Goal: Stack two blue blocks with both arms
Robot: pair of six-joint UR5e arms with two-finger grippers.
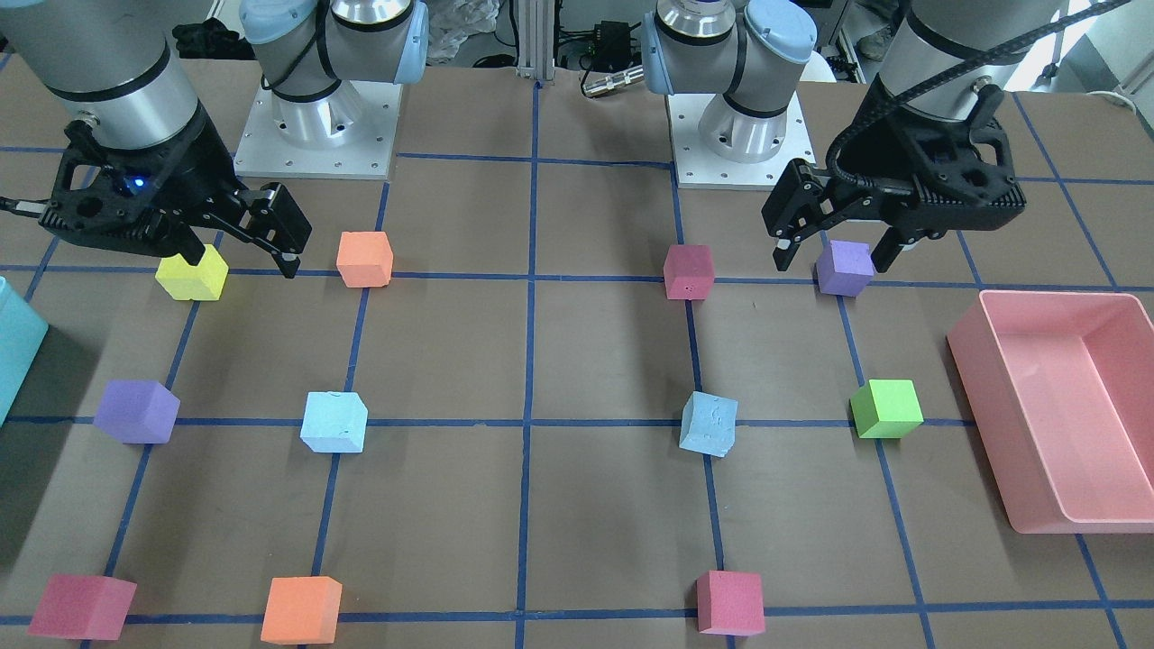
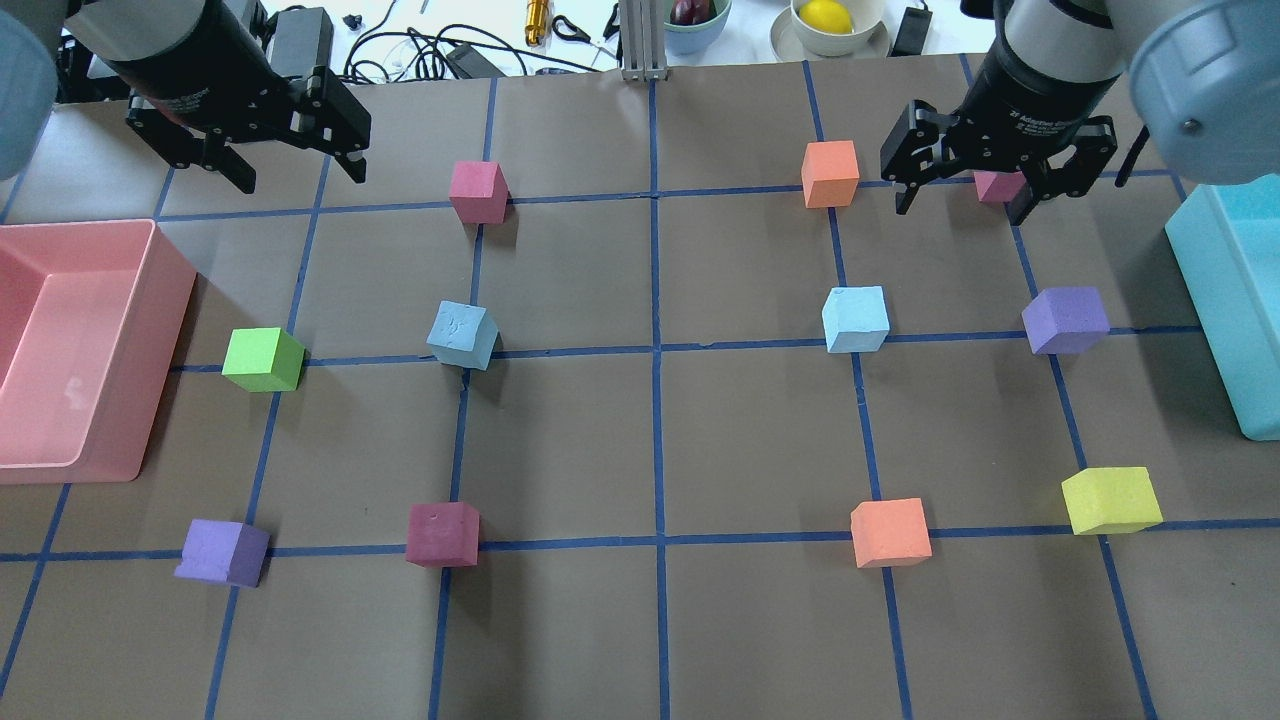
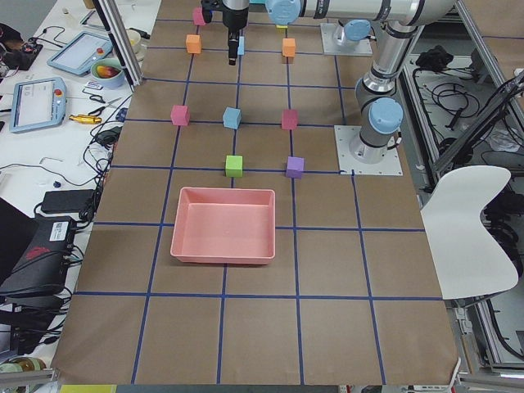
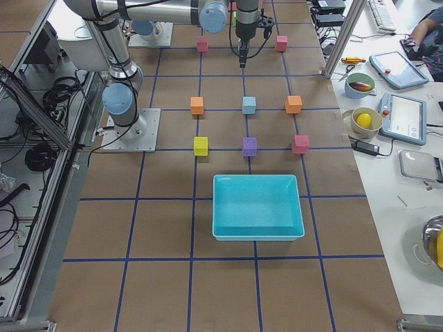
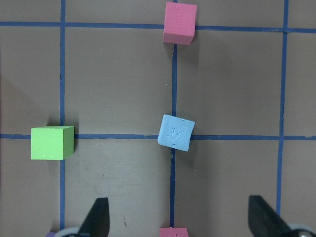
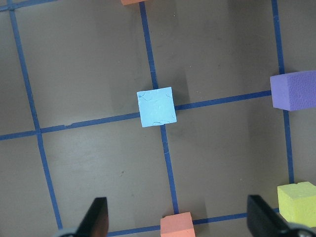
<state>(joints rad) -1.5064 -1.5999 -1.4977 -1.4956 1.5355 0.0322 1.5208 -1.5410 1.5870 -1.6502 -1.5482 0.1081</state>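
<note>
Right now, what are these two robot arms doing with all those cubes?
They are meant to stack two blue blocks, but nothing is picked up yet. The left gripper and right gripper hang open and empty above the table. One blue block lies on the left arm's side, the second blue block on the right's, well apart.

The bench (image 2: 700, 450) is covered in matt brown paper, crossed by smooth blue tape (image 2: 657, 400). The pink bin (image 2: 160, 330) is smooth moulded plastic with a soft sheen. The near blue block (image 2: 462, 335), closer to that bin, is pale foam with a pitted, creased top. The far blue block (image 2: 855, 319) is the same matt foam, rough and dented. The left arm (image 1: 938, 45) and right arm (image 1: 117, 81) are brushed silver metal with glossy light-blue plastic caps. The left gripper (image 2: 300, 178) and right gripper (image 2: 960, 210), jaws included, look like matt black plastic.
</note>
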